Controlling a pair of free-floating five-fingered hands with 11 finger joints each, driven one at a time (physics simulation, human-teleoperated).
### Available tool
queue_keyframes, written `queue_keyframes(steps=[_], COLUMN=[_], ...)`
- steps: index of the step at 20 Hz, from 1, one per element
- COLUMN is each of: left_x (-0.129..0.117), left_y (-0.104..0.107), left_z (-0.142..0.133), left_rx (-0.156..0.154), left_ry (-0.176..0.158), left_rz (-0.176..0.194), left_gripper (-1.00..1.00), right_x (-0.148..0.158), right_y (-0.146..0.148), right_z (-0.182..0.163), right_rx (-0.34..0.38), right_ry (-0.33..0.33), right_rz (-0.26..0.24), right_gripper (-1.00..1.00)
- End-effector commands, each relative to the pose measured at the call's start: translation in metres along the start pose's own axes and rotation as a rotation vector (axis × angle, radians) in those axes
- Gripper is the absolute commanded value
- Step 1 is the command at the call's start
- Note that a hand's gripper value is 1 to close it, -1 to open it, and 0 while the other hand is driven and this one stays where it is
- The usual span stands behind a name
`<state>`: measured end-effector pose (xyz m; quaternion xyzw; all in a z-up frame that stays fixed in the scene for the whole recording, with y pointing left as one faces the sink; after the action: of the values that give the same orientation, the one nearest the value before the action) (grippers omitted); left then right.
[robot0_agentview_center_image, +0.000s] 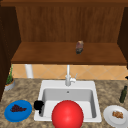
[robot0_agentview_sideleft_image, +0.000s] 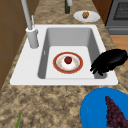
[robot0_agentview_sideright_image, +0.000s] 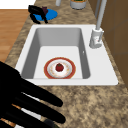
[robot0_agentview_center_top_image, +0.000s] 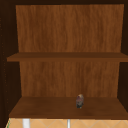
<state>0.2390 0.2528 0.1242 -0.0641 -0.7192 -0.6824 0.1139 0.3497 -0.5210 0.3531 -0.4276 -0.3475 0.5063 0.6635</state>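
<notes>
1. The bunch of grapes (robot0_agentview_center_image: 18, 108) is seen in the front view lying on a blue plate (robot0_agentview_center_image: 25, 114) at the left of the counter (robot0_agentview_center_image: 27, 91). The left hand (robot0_agentview_center_image: 38, 105) is hung just to the right of that plate, at the left rim of the sink (robot0_agentview_center_image: 45, 86), so the grapes lie to its left. The long axis of the bunch is laid along the counter's front edge, one end turned towards the hand. A large red ball (robot0_agentview_center_image: 67, 115) is shown in front of the basin. A white plate (robot0_agentview_center_image: 110, 120) with a pastry (robot0_agentview_center_image: 117, 114) and a green bottle (robot0_agentview_center_image: 123, 94) are set at the right.
2. In the left side view the left hand is held above the sink's rim, apart from the blue plate, its fingers loosely drooped and nothing grasped. The grapes are found nearer the camera than the hand. In the basin a red-rimmed plate (robot0_agentview_sideleft_image: 58, 68) is seen carrying a small red fruit (robot0_agentview_sideleft_image: 68, 60), beside the faucet (robot0_agentview_sideleft_image: 32, 37).
3. In the right side view the right hand (robot0_agentview_sideright_image: 15, 95) is shown close to the camera with fingers spread straight, holding nothing, well apart from the grapes. The left hand is the nearer one by far, just beside the blue plate at the far end.
4. In the upper view a small jar-like thing (robot0_agentview_center_top_image: 79, 101) is stood on the lower shelf (robot0_agentview_center_top_image: 45, 107) of the wall cabinet
</notes>
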Motion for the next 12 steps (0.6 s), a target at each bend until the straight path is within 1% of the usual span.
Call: queue_keyframes(steps=[1, 6, 12], left_x=[0.000, 0.000, 0.000], left_y=[0.000, 0.000, 0.000], left_z=[0.000, 0.000, 0.000], left_rx=[0.000, 0.000, 0.000], left_ry=[0.000, 0.000, 0.000], left_rz=[0.000, 0.000, 0.000], left_gripper=[0.00, 0.00, 0.00], right_x=[-0.001, 0.000, 0.001], right_y=[0.009, 0.017, 0.027], right_z=[-0.009, -0.025, -0.034], right_rx=[0.041, 0.075, 0.108], right_ry=[-0.006, 0.013, 0.014], right_rz=[-0.018, 0.022, 0.033], right_gripper=[-1.00, -1.00, -1.00])
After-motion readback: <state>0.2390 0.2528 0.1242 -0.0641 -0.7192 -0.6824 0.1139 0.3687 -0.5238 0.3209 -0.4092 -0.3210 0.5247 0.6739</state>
